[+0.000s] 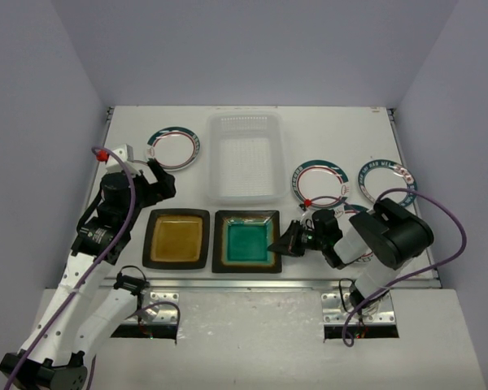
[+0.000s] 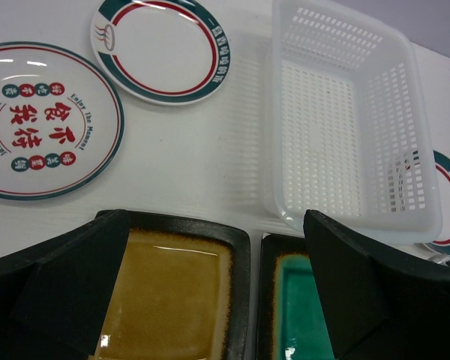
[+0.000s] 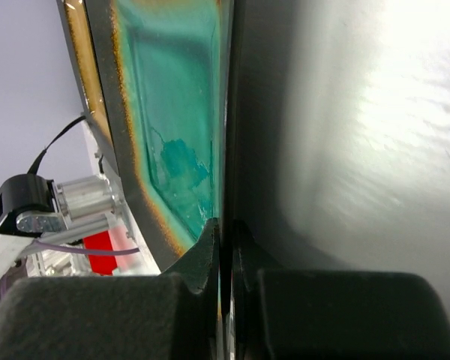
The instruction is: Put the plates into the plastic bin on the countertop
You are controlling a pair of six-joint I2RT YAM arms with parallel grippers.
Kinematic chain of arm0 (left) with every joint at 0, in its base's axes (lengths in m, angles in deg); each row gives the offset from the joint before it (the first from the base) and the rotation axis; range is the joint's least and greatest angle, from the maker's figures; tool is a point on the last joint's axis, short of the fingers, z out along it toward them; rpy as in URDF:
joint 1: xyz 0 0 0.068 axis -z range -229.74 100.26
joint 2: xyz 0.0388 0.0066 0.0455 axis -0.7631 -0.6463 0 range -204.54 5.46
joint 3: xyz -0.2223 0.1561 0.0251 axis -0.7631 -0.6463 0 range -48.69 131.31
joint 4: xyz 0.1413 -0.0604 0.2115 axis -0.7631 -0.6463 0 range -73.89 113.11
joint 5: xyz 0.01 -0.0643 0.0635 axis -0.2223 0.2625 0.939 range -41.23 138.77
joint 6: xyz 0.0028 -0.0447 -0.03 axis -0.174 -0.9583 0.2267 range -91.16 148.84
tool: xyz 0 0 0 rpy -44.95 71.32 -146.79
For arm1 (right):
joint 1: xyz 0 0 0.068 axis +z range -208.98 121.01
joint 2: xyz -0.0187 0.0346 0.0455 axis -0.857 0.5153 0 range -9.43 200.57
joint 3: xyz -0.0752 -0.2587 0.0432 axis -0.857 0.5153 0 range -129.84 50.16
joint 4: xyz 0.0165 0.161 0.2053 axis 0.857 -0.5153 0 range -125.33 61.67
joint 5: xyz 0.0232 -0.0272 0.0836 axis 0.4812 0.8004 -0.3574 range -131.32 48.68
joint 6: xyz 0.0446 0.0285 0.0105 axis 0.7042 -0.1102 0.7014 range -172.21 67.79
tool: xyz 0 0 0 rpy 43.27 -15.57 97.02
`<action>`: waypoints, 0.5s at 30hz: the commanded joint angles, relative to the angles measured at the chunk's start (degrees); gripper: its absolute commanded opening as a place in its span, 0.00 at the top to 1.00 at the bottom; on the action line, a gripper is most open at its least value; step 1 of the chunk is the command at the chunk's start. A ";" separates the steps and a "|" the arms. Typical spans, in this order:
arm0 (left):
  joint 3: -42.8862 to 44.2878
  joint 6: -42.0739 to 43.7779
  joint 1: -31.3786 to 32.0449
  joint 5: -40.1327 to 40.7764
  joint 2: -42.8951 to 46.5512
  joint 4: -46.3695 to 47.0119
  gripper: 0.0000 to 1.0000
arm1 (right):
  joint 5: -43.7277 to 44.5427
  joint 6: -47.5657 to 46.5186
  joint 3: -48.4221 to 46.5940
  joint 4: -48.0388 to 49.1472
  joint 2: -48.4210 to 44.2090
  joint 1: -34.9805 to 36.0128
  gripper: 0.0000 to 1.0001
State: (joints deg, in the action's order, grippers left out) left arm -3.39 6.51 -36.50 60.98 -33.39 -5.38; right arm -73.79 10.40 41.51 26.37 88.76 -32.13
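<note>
Left arm [image 1: 71,278]: white links, black joint housings.
Right arm [image 1: 394,232]: bulky rounded black housing, white link.
Cables [image 3: 75,247]: thin, purple.
Connector caps [image 1: 100,152]: red.
Fingers [image 2: 64,289]: matte black, wedge-shaped.

The white countertop [image 1: 333,130] carries the plastic bin [image 1: 244,162], an amber plate [image 1: 176,238] beside a teal plate [image 1: 246,241], and round plates [image 1: 173,148].

Amber plate [image 1: 176,238]: glossy amber-yellow centre, dark brown rim. Teal plate [image 1: 246,240]: teal centre, rusty brown edging, dark brown rim; glaze mottled in my right wrist view, with darker teal patch. Plastic bin [image 1: 244,120]: translucent white, grid of perforations. Round plate [image 1: 173,148]: white, teal-green band, thin red ring. Lettered plate [image 2: 41,124]: white, red characters, red and green dots, green-red rim. Countertop [image 1: 350,130]: white. My left fingers [image 2: 60,285] and right fingers [image 3: 337,315]: black.
</note>
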 commanded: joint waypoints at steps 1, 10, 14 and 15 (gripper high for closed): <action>0.14 0.62 0.65 -0.20 0.53 2.09 0.00 | 4.55 -0.67 2.11 0.38 -5.84 0.16 1.00; 0.05 0.53 0.68 -0.52 0.61 2.12 0.00 | 3.71 1.04 2.53 -9.05 -22.46 0.08 1.00; 0.09 0.53 0.74 -0.61 0.53 2.21 0.00 | 2.95 1.28 2.11 -13.83 -28.52 -0.30 1.00; 0.13 0.53 0.74 -0.61 0.53 2.21 0.00 | 2.59 1.28 1.99 -14.75 -29.84 -0.38 1.00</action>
State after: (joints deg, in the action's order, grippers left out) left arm -3.39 6.51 -36.27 60.94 -33.39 -5.39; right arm -67.97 10.62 45.60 8.39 65.06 -32.23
